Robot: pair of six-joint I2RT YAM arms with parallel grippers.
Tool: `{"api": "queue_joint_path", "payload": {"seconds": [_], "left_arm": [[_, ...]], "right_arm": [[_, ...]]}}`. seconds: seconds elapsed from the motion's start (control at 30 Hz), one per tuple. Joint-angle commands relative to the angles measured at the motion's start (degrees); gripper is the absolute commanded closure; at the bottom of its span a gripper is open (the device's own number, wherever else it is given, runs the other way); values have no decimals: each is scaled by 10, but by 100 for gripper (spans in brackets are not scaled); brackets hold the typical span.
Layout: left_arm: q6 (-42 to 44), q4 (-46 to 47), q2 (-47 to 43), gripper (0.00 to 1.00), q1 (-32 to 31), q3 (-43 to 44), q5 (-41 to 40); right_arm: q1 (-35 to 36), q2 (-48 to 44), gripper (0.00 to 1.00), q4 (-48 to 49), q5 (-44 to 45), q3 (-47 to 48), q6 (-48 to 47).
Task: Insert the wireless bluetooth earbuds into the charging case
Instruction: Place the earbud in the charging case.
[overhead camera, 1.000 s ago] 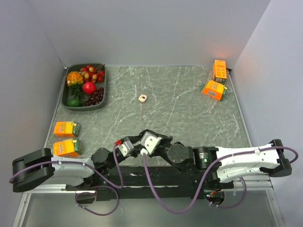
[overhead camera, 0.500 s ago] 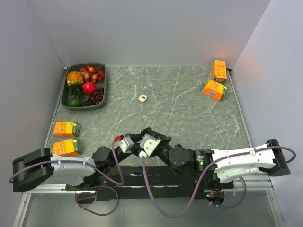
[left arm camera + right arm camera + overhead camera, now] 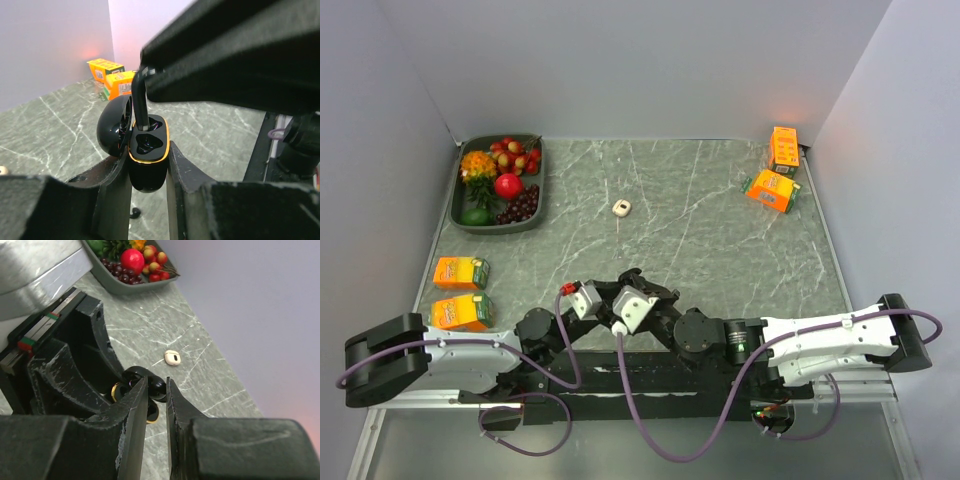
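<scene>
My left gripper (image 3: 147,159) is shut on the charging case (image 3: 149,150), a glossy black shell with a gold rim, held upright with its lid (image 3: 112,131) swung open to the left. My right gripper (image 3: 156,383) comes in from above, shut on one of the black earbuds (image 3: 159,389). The stem (image 3: 139,102) of that earbud reaches down into the case's well. A second tiny black earbud (image 3: 134,213) lies on the table under the case. In the top view both grippers meet low at the table's near middle (image 3: 620,292).
A grey tray (image 3: 498,229) of fruit sits at the back left. Two orange cartons (image 3: 460,272) lie at the left edge, and two more (image 3: 771,190) at the back right. A small cream-coloured object (image 3: 622,208) rests mid-table.
My left gripper has risen slightly; the right has hardly moved. The grips look unchanged.
</scene>
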Motion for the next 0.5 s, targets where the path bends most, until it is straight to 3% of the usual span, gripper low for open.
{"api": "queue_joint_path", "payload": {"seconds": [0.0, 0.47], "left_arm": [[-36, -3, -11, 99, 2, 39, 1], [-43, -11, -16, 99, 2, 45, 2]], "right_arm": [[6, -1, 100, 27, 8, -6, 5], [7, -2, 100, 43, 22, -12, -10]]}}
